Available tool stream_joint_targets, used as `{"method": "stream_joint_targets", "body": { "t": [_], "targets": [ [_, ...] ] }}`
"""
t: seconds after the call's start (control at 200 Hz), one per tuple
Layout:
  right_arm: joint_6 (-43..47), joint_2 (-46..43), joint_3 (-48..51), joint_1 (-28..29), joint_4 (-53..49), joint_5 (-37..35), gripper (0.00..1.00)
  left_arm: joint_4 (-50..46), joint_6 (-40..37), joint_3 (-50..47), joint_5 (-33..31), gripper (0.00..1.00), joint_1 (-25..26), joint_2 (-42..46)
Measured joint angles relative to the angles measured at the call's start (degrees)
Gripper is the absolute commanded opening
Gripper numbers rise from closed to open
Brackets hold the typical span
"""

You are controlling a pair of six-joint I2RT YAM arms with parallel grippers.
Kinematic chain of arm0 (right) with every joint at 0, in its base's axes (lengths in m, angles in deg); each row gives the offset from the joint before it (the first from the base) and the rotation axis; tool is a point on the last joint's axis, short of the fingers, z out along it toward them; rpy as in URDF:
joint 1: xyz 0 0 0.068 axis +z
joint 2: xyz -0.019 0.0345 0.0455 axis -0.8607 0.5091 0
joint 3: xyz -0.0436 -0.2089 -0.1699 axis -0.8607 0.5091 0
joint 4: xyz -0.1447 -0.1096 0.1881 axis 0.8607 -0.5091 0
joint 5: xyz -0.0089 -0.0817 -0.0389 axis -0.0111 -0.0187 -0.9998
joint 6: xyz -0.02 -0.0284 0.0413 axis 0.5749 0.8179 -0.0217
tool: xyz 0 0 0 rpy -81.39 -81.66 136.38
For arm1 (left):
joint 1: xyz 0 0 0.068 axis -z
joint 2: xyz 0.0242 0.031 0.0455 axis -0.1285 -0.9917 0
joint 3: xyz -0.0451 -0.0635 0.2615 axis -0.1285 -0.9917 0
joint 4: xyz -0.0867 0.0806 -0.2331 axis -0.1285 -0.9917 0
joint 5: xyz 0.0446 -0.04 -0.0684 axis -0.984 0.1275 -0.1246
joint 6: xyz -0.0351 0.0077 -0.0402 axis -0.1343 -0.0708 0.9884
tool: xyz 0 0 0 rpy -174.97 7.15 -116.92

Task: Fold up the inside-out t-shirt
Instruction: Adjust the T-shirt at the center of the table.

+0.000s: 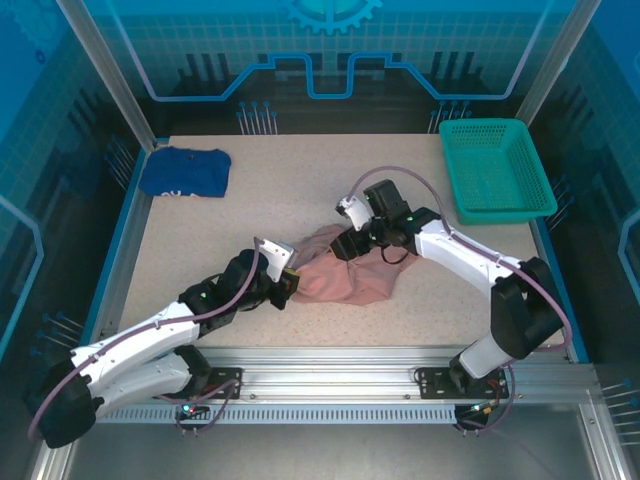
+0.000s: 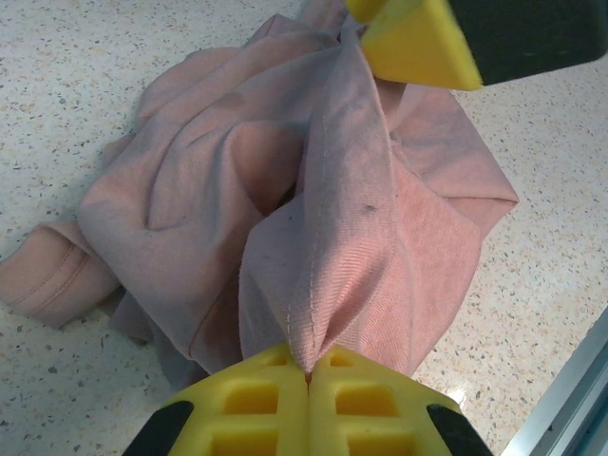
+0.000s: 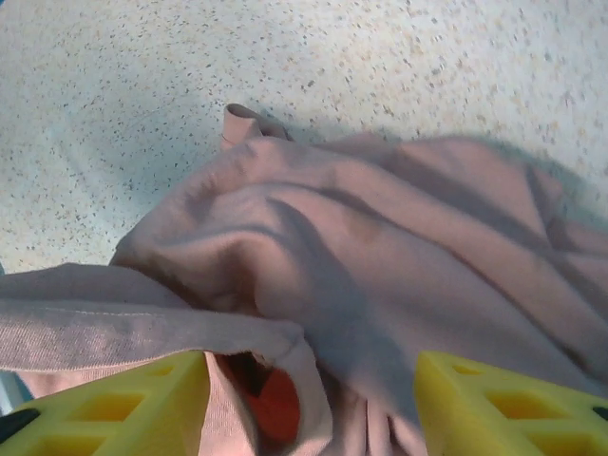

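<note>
The left gripper (image 2: 307, 369) is clamped on a stitched seam of the inside-out t-shirt (image 1: 352, 282), its yellow pads pressed together with a peak of pink cloth pinched between them. The right gripper (image 3: 313, 380) hangs over the far end of the same bunch, jaws standing apart and nothing gripped, a loose fold draped across one finger. The shirt lies crumpled on the table (image 1: 250, 200), directly ahead of the left fingertips and just under the right ones, filling the gap between the two hands. Its long axis, so far as a rumpled heap has one, runs along the raised seam from the left gripper's pinch straight toward the right gripper. A hemmed edge trails off at the left of the left wrist view. Which way collar and hem point cannot be told. Both hands are at the cloth but only the left has hold, so the coming spreading pull likely turns on the right gripper taking a second point on that seam line, opposite the left.
</note>
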Motion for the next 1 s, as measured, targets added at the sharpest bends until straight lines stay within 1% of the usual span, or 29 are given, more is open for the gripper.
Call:
{"method": "stream_joint_targets", "body": {
  "t": [0.105,0.275,0.355,0.44,0.5,0.55,0.625,0.765,0.865,0.96,1.0],
  "targets": [
    [1.7,1.3,-1.2,0.1,-0.1,0.0,0.43,0.0,0.0,0.0,0.0,0.00,0.0,0.0],
    [3.3,3.9,-2.8,0.3,-0.5,0.0,0.17,0.0,0.0,0.0,0.0,0.00,0.0,0.0],
    [3.5,3.8,-2.8,0.6,-0.7,-0.5,0.11,0.0,0.0,0.0,0.0,0.00,0.0,0.0],
    [2.0,2.9,-2.7,0.7,-0.6,-2.2,0.06,0.0,0.0,0.0,0.2,0.05,0.0,0.0],
    [0.2,0.6,-2.3,0.3,-0.6,-3.6,0.02,0.0,0.0,0.0,0.9,0.05,0.0,0.0],
    [-1.8,-2.6,-1.5,-0.1,-0.7,-5.0,0.00,-0.1,0.0,0.2,2.1,0.05,-0.1,-0.1],
    [-4.5,-9.0,-0.3,-0.5,-1.0,-7.6,0.00,-0.2,-0.1,1.4,4.8,0.06,-0.1,-1.2],
    [-8.4,-20.0,0.7,0.4,-1.7,-12.2,0.00,0.1,-1.2,6.4,9.9,0.12,1.1,-5.8],
    [-10.0,-23.4,2.0,0.5,-2.3,-15.1,0.00,0.0,-2.9,9.5,12.5,0.21,3.5,-8.4],
    [-10.9,-23.7,3.4,0.5,-3.0,-17.1,0.00,-0.3,-4.3,10.6,14.8,0.28,5.1,-9.7],
    [-11.1,-23.6,3.8,0.5,-3.6,-17.7,0.00,-0.5,-4.7,10.6,15.5,0.33,5.4,-9.8]
  ]
}}
